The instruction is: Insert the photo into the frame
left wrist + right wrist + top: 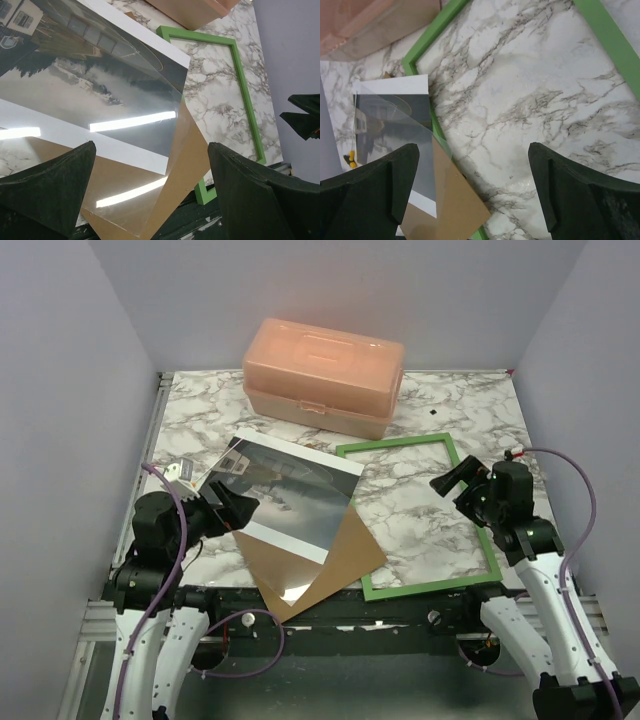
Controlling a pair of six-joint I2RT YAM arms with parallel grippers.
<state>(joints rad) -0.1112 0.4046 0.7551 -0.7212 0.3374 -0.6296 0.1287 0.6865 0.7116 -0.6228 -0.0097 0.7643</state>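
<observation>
The photo point(290, 502), a glossy grey landscape print with white borders, lies tilted at table centre, partly on a brown backing board point(345, 555). It also shows in the left wrist view point(100, 85) and the right wrist view point(395, 125). The green frame point(395, 445) lies flat to its right, empty, marble showing inside. The board's right corner overlaps the frame's left rail point(432, 125). My left gripper point(235, 508) is open and empty at the photo's left edge. My right gripper point(455, 480) is open and empty above the frame's right part.
A clear sheet point(130, 200) lies over the photo and board, its corner near the table's front edge. A peach plastic box point(320, 375) stands at the back centre. Grey walls close in the left, right and back sides.
</observation>
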